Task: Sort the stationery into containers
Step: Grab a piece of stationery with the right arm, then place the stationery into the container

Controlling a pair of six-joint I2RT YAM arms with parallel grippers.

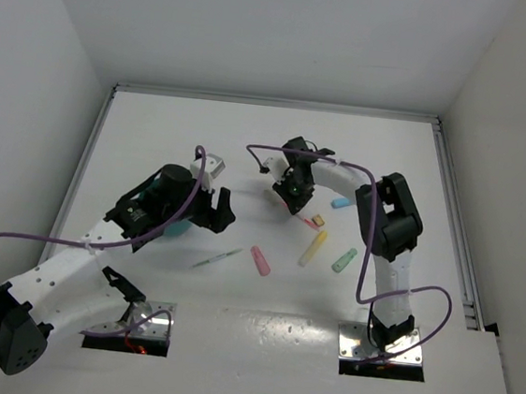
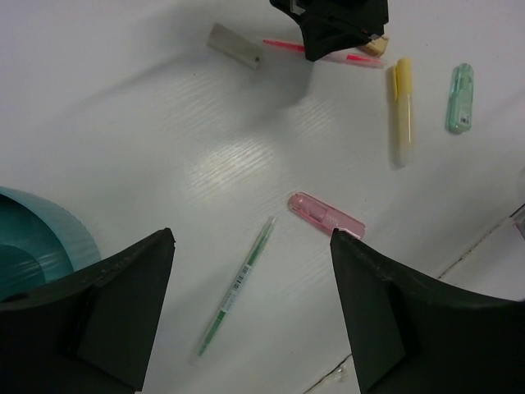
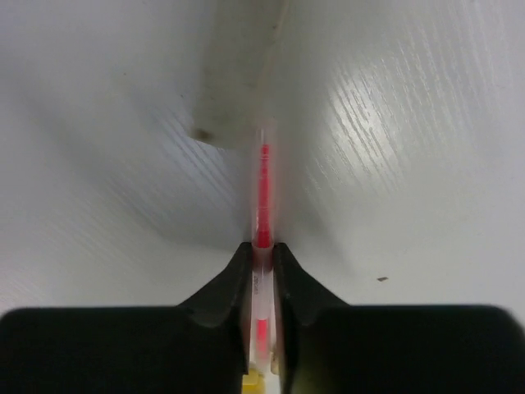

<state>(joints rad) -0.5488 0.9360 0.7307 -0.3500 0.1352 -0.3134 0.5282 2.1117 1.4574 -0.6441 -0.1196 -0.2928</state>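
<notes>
My right gripper [image 1: 293, 198] is shut on a thin pink pen [image 3: 263, 176] low at the table; the pen also shows in the left wrist view [image 2: 283, 44]. A pale eraser [image 2: 235, 45] lies just beyond its tip. My left gripper [image 2: 252, 238] is open and empty above a thin green pen [image 2: 238, 283]. It is beside the dark-teal cup [image 2: 37, 242], which my left arm partly hides in the top view [image 1: 178, 230]. A pink marker [image 1: 260, 261], a yellow marker [image 1: 313, 247], a green marker [image 1: 344, 259] and a blue marker [image 1: 340, 203] lie on the table.
A small tan eraser [image 1: 318, 223] lies beside the right gripper. White walls enclose the table on the left, back and right. A raised rail [image 1: 456, 236] runs along the right edge.
</notes>
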